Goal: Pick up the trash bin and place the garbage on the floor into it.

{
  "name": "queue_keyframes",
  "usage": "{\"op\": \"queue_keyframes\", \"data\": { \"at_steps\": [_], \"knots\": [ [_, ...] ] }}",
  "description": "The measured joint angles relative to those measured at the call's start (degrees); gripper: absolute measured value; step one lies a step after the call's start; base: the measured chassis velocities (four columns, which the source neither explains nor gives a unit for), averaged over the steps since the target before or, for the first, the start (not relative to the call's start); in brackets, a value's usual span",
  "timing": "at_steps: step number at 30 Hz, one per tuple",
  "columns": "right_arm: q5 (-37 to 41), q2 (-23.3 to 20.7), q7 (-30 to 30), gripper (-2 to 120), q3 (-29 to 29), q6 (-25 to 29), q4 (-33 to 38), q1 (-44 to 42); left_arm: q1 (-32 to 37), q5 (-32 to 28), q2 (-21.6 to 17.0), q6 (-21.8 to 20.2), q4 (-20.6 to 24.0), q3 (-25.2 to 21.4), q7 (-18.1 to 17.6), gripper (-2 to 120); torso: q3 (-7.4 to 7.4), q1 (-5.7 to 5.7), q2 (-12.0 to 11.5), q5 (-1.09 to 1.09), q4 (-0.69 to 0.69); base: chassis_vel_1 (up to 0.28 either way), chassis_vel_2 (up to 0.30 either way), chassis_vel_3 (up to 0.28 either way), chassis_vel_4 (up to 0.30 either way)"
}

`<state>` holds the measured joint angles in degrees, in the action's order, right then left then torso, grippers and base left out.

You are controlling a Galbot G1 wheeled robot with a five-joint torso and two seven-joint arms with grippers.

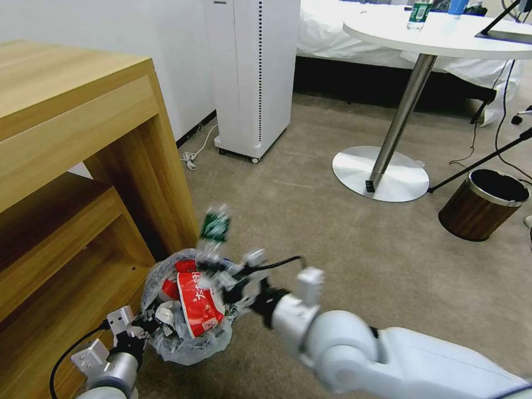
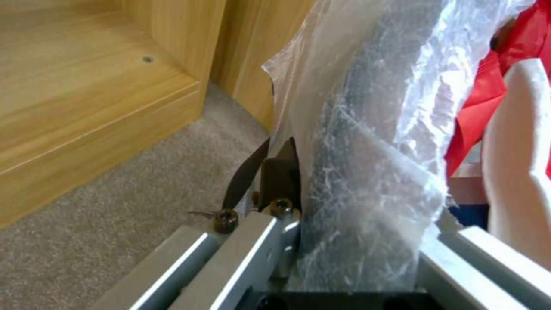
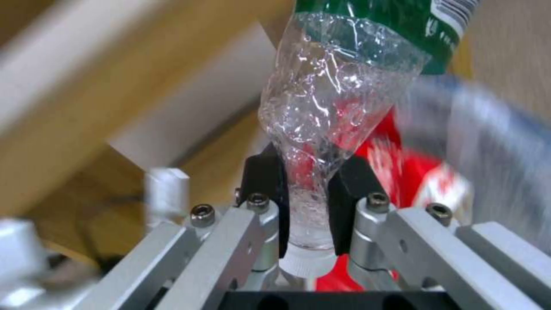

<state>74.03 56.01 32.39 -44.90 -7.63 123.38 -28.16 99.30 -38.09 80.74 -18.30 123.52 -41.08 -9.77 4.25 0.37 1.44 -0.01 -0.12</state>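
Head view: right claw (image 1: 213, 260) grips bottle (image 1: 215, 227) above bin.

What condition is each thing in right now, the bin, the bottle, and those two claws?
Trash bin: a plastic bag held at its mouth, stuffed with red wrappers and tissues.
Bottle: clear, crumpled, green label, gripped near its neck over the bin.
Right claw: shut on the bottle.
Left claw: shut on the plastic bag.
Brown bin: upright on the carpet, open top.
Round table: standing, with a bottle on it.
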Motion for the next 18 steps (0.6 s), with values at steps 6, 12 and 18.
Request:
{"op": "queue_keyframes", "data": {
  "at_steps": [6, 12, 18],
  "knots": [
    [0.14, 5.91, 4.72, 12, -3.72, -2.03, -6.46, 0.43, 0.31, 0.07, 0.46, -0.02, 0.56, -0.40, -0.11, 0, 0.00, -0.01, 0.00, -0.01, -0.01, 0.000, 0.000, 0.000, 0.000],
    [-0.69, 10.07, 6.90, 12, -6.20, -3.29, -10.00, -0.34, 0.68, 0.19, 0.79, 0.01, 0.80, -0.70, -0.11, 0, 0.00, 0.00, 0.00, 0.00, 0.00, 0.000, 0.000, 0.000, 0.000],
    [-1.30, 13.12, 9.35, 12, -7.53, -4.65, -13.04, -0.54, 0.90, 0.23, 0.98, 0.08, 0.88, -0.83, -0.10, 0, 0.00, 0.00, 0.00, 0.01, -0.01, 0.000, 0.000, 0.000, 0.000]
  ]
}}
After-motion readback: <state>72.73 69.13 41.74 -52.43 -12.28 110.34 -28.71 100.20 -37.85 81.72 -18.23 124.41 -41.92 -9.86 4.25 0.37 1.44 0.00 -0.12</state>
